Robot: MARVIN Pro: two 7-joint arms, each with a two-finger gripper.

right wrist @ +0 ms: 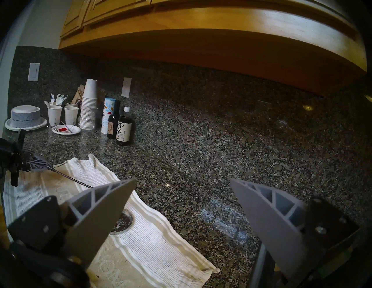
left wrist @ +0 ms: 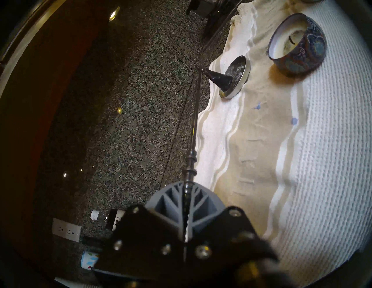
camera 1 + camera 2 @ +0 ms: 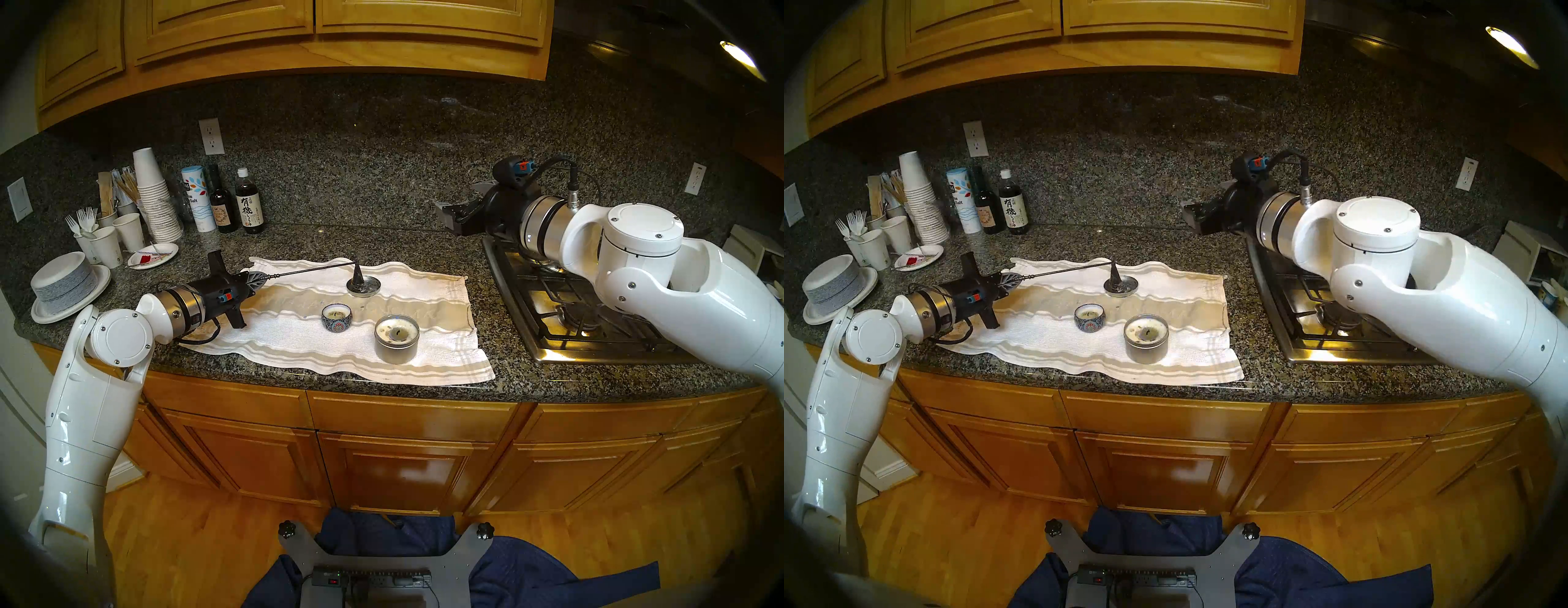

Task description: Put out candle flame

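Left end effector [image 3: 254, 281] was clamped on the handle of a long thin candle snuffer [image 3: 314, 268], whose dark cone [image 3: 357, 273] sat over a shallow metal lid [image 3: 365, 285] on the far part of a striped towel [image 3: 424, 339] spread on the bench [image 3: 382, 237]. Nearer the front edge of the towel stood a small blue patterned candle [image 3: 336, 318] and, to its right, a larger candle in a plain tin [image 3: 396, 338]; both wicks looked dark, with no flame showing. Right end effector [image 1: 182, 183] hung with its fingers [image 1: 267, 205] spread wide and nothing between them, above the gap between towel and stove [image 3: 572, 305].
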